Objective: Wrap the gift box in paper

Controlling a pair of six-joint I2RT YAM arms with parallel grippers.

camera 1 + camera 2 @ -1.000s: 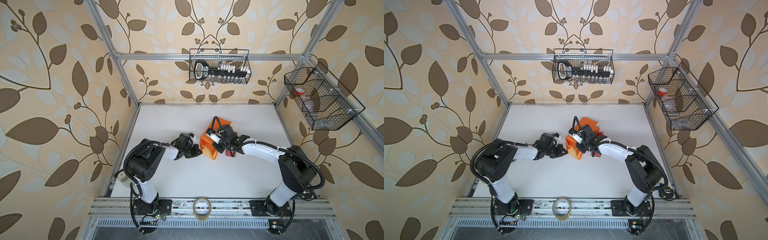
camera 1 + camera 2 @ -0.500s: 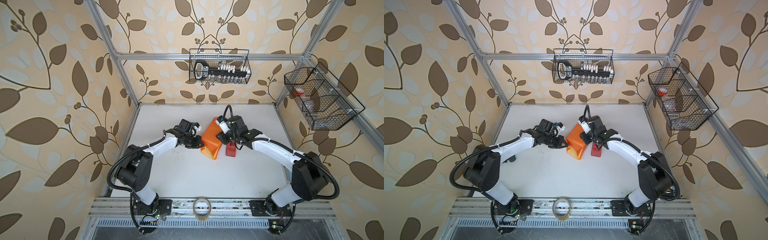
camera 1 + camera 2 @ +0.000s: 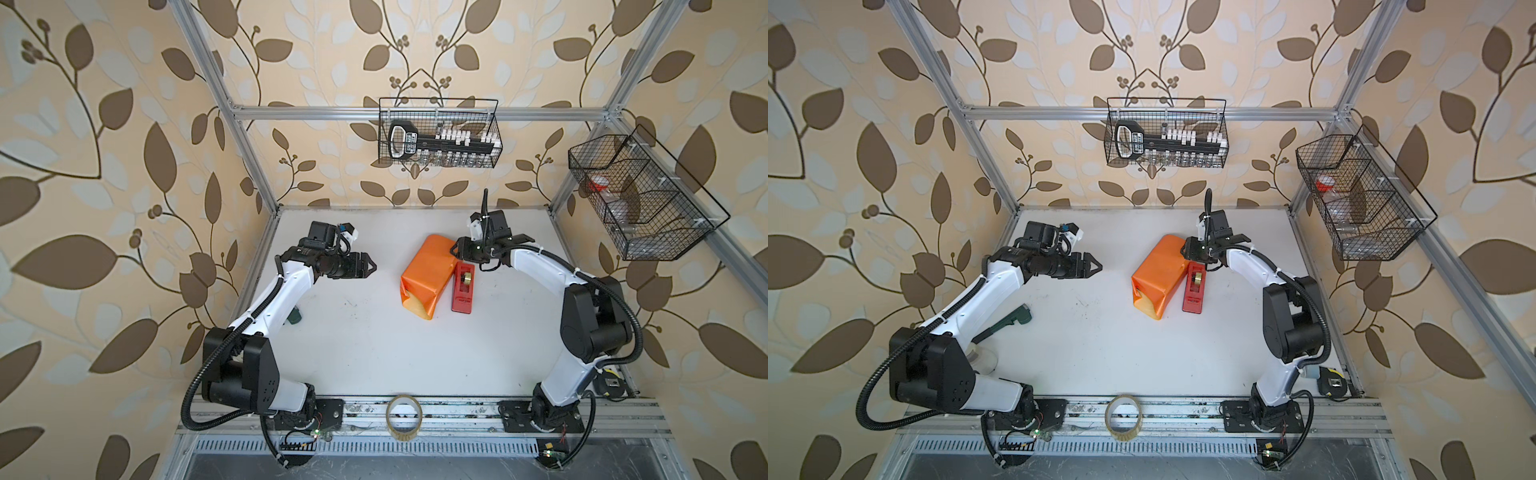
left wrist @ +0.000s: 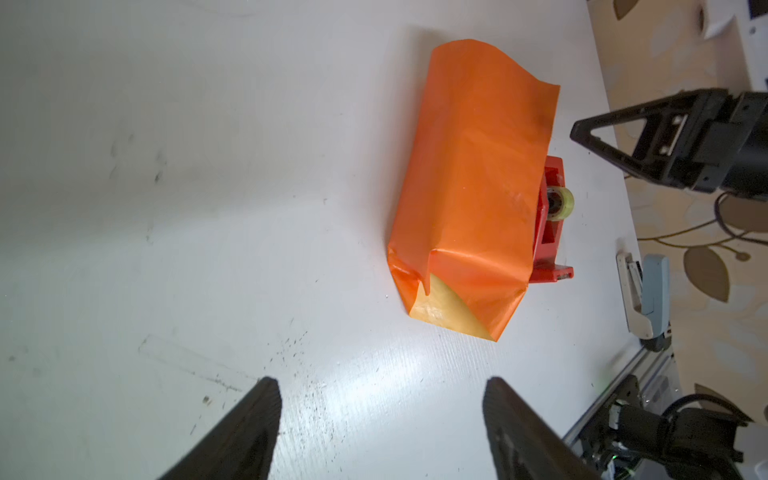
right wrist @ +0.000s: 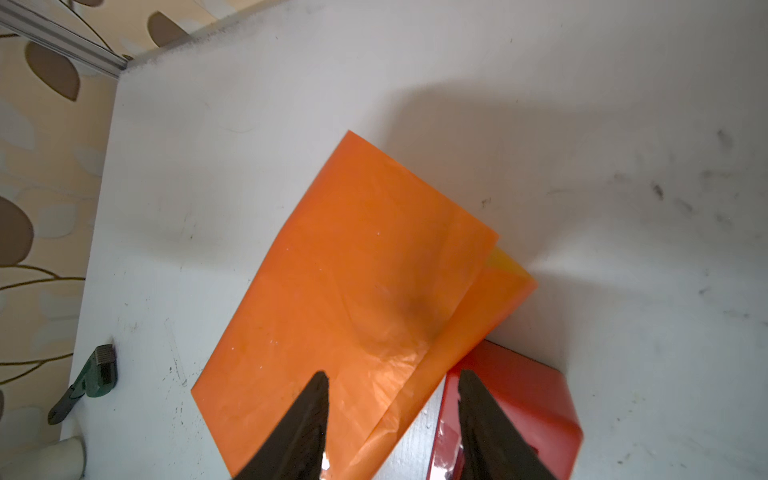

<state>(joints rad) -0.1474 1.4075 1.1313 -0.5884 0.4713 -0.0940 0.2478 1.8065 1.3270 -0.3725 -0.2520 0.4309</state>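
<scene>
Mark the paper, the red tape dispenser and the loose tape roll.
paper [image 3: 426,270], in a top view, on its orange upper face.
tape dispenser [image 3: 462,300], in a top view, on its red body.
tape roll [image 3: 403,433], in a top view, on its near rim.

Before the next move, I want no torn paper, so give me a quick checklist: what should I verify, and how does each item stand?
1. Left gripper open, clear of the paper: ok.
2. Right gripper open, gripping nothing: ok.
3. Gift box covered: ok from above; none of it shows.
4. Paper's near end folded flat: not ok; a loose corner shows its yellow underside.
5. Seam taped: cannot tell.
6. Red tape dispenser clear of the paper: not ok; it lies against the paper's side.
</scene>
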